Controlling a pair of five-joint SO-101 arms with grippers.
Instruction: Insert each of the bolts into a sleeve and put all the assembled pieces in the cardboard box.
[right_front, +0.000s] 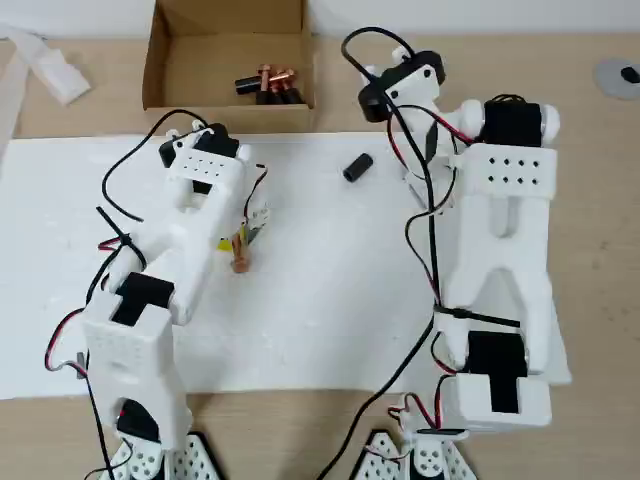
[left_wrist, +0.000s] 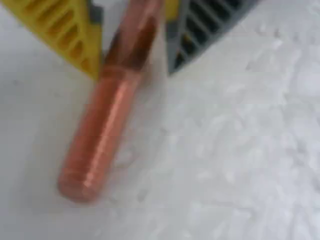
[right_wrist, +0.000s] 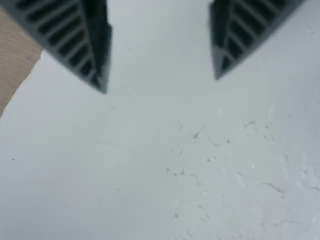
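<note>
The copper bolt (left_wrist: 95, 145) is between the open fingers of the left end effector (left_wrist: 132, 70), one yellow and one grey, not yet gripped. It is touching the white sheet (right_front: 330, 300) or just above it; I cannot tell which. In the high view the bolt (right_front: 241, 255) is well in front of the box (right_front: 150, 85), toward the arms' bases and roughly in line with the box's middle.

The one loose black sleeve (right_front: 358, 167) lies on its side on the sheet, just beyond the box's front right corner and well apart from the bolt.

Inside the box, against its front wall, lie assembled pieces (right_front: 268, 85): black sleeves with copper bolt heads showing. At least two are there, but the exact count is hard to make out.

The right end effector (right_wrist: 157, 82) is spread wide with nothing between its jaws, above bare sheet close to where the sheet ends and the wooden surface (right_wrist: 15, 65) begins. The right arm (right_front: 505, 200) stands to the right of the box, near the sleeve.

By my reading the task is mostly done, with a single pair left. The bolt has yet to go into the loose sleeve, and that piece must then join the others in the box.
</note>
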